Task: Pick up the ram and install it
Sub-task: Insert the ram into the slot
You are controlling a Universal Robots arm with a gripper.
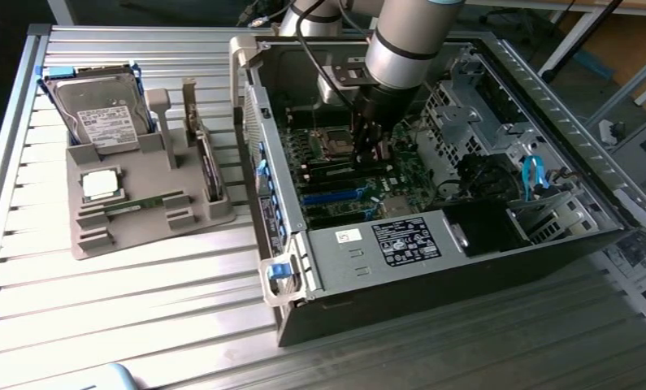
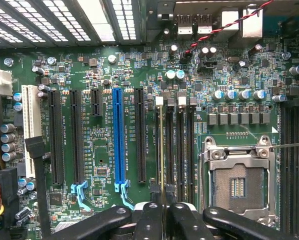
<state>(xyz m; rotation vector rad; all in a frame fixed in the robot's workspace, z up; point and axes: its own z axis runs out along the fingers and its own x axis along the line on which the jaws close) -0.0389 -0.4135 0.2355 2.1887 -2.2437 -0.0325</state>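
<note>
My gripper (image 1: 368,146) reaches down into the open computer case (image 1: 431,244), just over the motherboard (image 2: 104,65). In the wrist view its black fingers (image 2: 149,220) are shut on the ram (image 2: 162,150). The ram shows edge-on as a thin pale line running along the first of the black memory slots (image 2: 182,150), beside the CPU socket (image 2: 237,182). Whether the ram sits fully down in that slot cannot be told. White latches (image 2: 159,100) mark the slots' far ends.
A grey parts holder (image 1: 138,219) at the exterior view's left carries a hard drive (image 1: 101,114), a square silver CPU (image 1: 101,184), a green stick (image 1: 140,205) and an expansion card (image 1: 203,154). Case walls, a drive cage (image 1: 464,114) and cables (image 1: 534,175) crowd the gripper.
</note>
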